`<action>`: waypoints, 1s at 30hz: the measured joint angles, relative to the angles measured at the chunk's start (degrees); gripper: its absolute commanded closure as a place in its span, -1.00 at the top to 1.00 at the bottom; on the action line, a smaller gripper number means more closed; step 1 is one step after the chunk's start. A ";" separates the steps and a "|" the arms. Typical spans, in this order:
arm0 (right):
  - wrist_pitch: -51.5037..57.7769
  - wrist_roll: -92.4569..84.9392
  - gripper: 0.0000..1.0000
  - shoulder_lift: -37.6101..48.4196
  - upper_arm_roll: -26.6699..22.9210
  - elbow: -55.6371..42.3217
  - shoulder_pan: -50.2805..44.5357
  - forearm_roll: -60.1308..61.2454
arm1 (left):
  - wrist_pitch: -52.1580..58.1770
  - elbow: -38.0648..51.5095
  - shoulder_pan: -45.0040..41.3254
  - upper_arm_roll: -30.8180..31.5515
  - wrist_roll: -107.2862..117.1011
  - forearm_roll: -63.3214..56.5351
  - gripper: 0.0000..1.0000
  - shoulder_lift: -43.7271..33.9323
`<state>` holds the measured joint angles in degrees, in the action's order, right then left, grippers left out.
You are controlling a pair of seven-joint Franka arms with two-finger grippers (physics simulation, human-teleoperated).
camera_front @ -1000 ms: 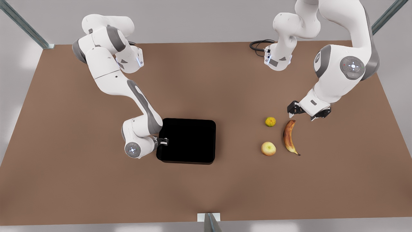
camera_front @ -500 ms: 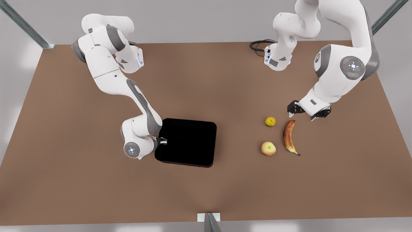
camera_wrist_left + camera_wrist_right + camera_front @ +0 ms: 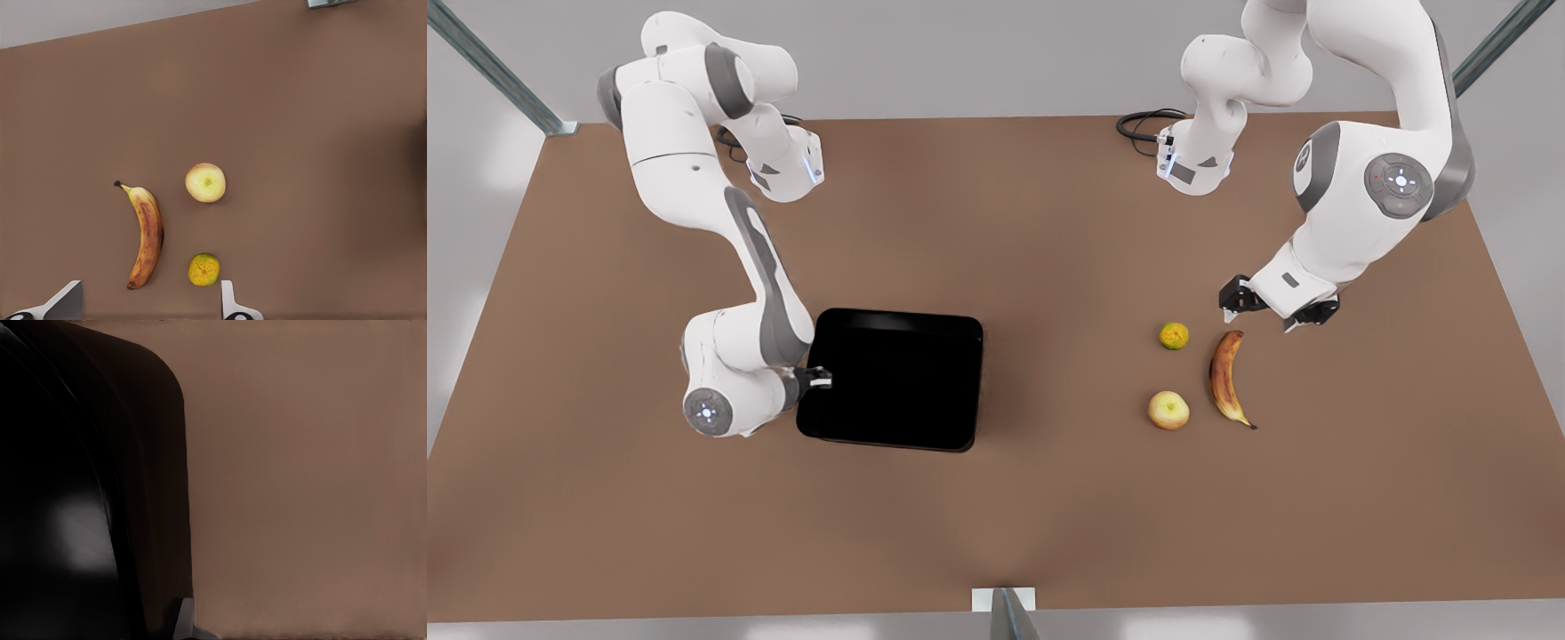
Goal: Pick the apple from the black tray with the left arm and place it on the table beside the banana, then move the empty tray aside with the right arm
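The apple (image 3: 1168, 410) (image 3: 205, 182) lies on the brown table (image 3: 1049, 222), just to the front view's left of the brown-yellow banana (image 3: 1225, 378) (image 3: 148, 237). My left gripper (image 3: 1270, 311) (image 3: 148, 308) hovers open behind the banana's far end, holding nothing. The empty black tray (image 3: 894, 378) (image 3: 80, 487) sits left of centre in the front view. My right gripper (image 3: 818, 380) is shut on its left rim, and one finger (image 3: 185, 621) shows against the tray's edge.
A small yellow-green citrus fruit (image 3: 1174, 335) (image 3: 203, 269) lies behind the apple, close to the banana. A black cable (image 3: 1138, 124) coils at the table's far edge. A metal post (image 3: 1005, 613) stands at the near edge.
The right arm has drawn the tray toward the front view's left and slightly farther back. The left arm and the fruits have stayed where they were.
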<state>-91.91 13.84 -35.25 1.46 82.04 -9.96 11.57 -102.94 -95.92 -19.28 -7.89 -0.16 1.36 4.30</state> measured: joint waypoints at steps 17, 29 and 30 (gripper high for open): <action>18.65 -25.61 -0.92 -0.86 -28.19 -7.23 0.14 -4.80 | -0.01 0.07 -0.19 0.03 0.11 0.00 1.00 0.15; 9.59 -38.52 -0.92 -11.43 -28.63 -7.04 1.61 -4.17 | -0.07 0.43 -0.26 0.21 0.44 -0.02 1.00 0.38; 8.74 -39.25 -0.92 -11.80 -28.58 -7.05 1.74 -4.10 | -0.08 0.53 -0.09 0.40 0.52 -0.03 1.00 0.36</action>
<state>-83.17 -25.41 -47.06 -27.11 74.99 -8.22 7.46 -103.01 -95.39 -19.36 -7.49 0.35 1.33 4.66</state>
